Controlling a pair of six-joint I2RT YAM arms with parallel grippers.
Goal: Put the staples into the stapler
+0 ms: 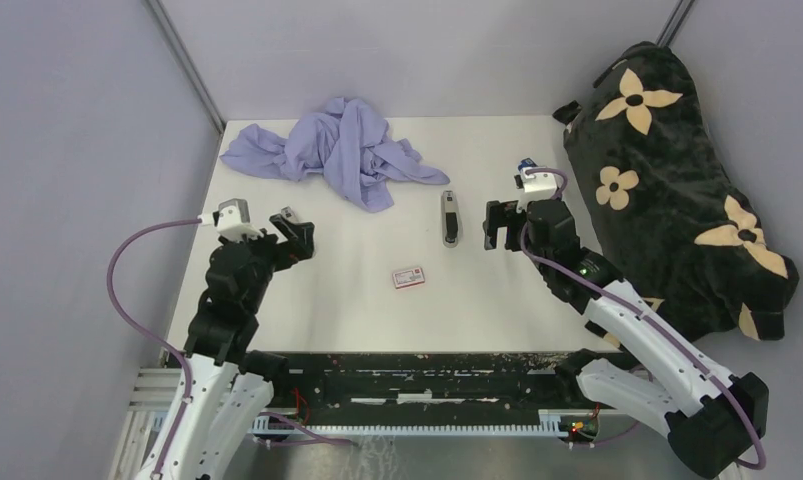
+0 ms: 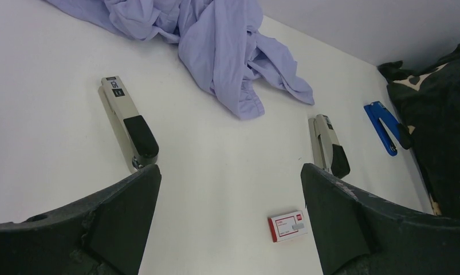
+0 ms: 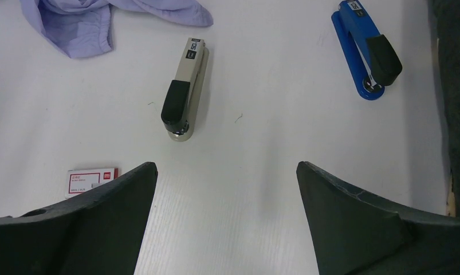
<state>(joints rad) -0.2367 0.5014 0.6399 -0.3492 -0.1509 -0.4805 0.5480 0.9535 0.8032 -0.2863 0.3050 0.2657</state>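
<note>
A small red-and-white staple box lies closed near the table's middle. The staples themselves are hidden. A grey-and-black stapler lies beyond the box. In the left wrist view, my open left gripper hovers over bare table. The box sits by its right finger, and a second grey stapler lies by its left finger. My right gripper is also open and empty. The grey stapler lies ahead of it to the left, a blue stapler to the right, and the box by its left finger.
A crumpled lilac cloth lies at the table's back. A black bag with cream flowers fills the right side. My left gripper and right gripper hang on either side of the middle stapler.
</note>
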